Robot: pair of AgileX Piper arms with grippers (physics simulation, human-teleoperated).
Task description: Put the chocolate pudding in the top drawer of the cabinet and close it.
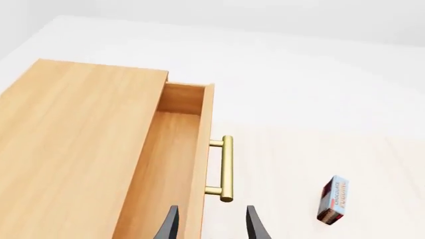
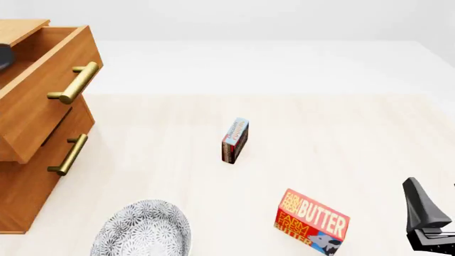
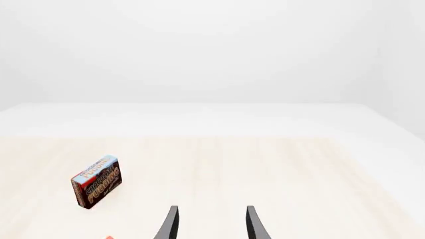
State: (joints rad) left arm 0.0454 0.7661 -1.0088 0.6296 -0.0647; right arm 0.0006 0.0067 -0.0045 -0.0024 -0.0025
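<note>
The top drawer (image 2: pixel 42 90) stands pulled out. The chocolate pudding (image 2: pixel 235 140) stands upright mid-counter. Both grippers, left (image 1: pixel 211 224) and right (image 3: pixel 211 223), are wide and empty

Both tools stand with fingers spread and nothing between them: the left tool (image 1: pixel 210 223) far left, the right tool (image 3: pixel 210 223) near right.

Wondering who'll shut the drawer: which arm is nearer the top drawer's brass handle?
Left. The left fingers hover beside the handle of the open top drawer; the right fingers are across the table, past the butter box.
</note>
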